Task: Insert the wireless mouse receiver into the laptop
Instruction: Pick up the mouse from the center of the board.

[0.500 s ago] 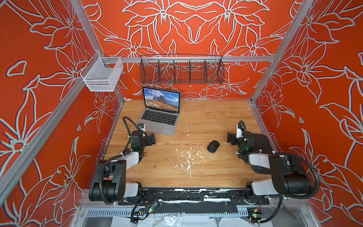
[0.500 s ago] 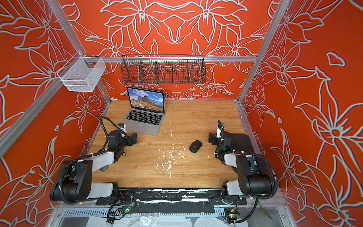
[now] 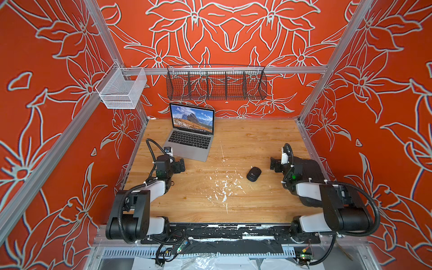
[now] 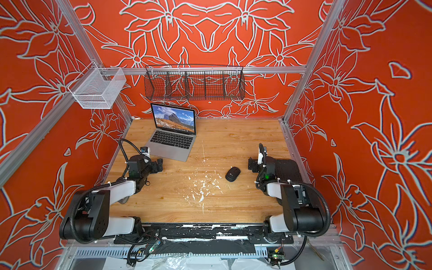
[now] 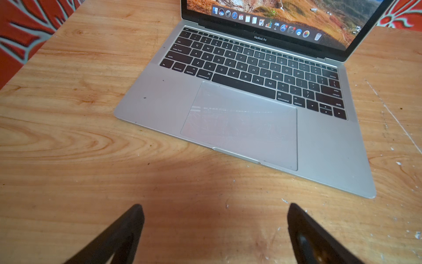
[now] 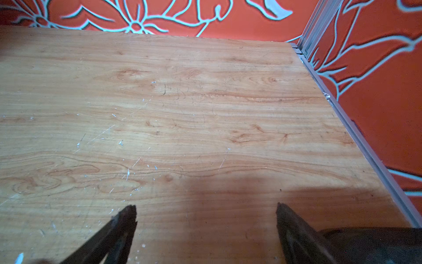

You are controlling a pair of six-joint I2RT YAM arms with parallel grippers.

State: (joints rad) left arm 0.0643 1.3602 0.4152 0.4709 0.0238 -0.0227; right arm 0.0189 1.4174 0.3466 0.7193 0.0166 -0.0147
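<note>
laptop (image 3: 190,142) lid up | left hand (image 5: 214,212), right hand (image 6: 206,210) spread wide | wire basket (image 3: 216,93) on wall

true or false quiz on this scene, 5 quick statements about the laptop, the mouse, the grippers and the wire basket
1. The laptop is open, with a mountain picture on its screen. True.
2. The left gripper is shut on the mouse. False: its jaws stand apart and empty, and the mouse lies on the table, nearer the right gripper.
3. The right gripper is open with nothing between its fingers. True.
4. The black wire basket stands on the table. False: it hangs from the rail, above the table.
5. The mouse rests on the laptop's trackpad. False: the trackpad is bare, and the mouse lies apart from the laptop.
</note>
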